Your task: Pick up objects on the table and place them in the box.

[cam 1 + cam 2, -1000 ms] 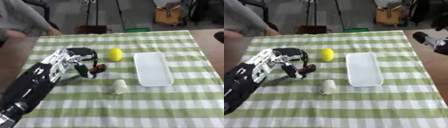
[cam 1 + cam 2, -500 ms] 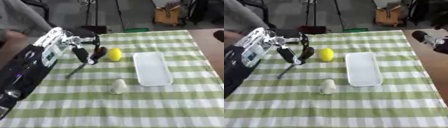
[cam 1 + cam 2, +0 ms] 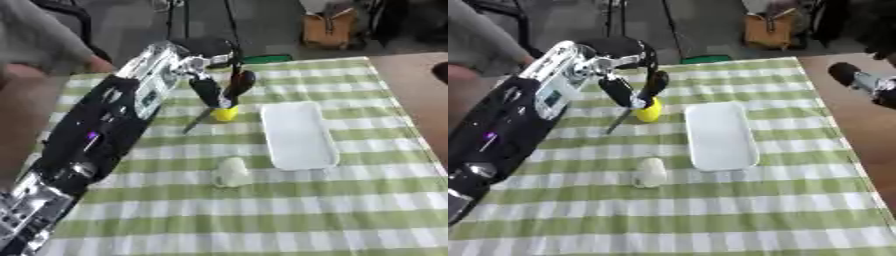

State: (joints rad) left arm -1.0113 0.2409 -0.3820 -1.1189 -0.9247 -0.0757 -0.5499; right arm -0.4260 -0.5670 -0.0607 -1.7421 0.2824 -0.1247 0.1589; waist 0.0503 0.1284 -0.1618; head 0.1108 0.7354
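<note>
My left hand [image 3: 217, 86] is raised over the middle of the green-checked table, its fingers curled round a thin dark tool [image 3: 196, 123] whose stick slants down to the left. Just below the hand lies a yellow ball [image 3: 649, 112], partly hidden by the fingers. To its right lies the shallow white box [image 3: 298, 134] with nothing in it. A small white cup-like thing [image 3: 232, 172] lies on its side in front of the ball. My right hand [image 3: 857, 80] shows as a dark shape at the right edge, off the cloth.
The checked cloth [image 3: 262, 220] ends at a bare brown tabletop [image 3: 859, 125] on the right. Beyond the far edge stand tripod legs and a brown bag [image 3: 329, 29] on the floor.
My left hand has lifted the thin dark tool off the cloth and carried it up and to the right, from beside the yellow ball to above it. The white things lie as before.
</note>
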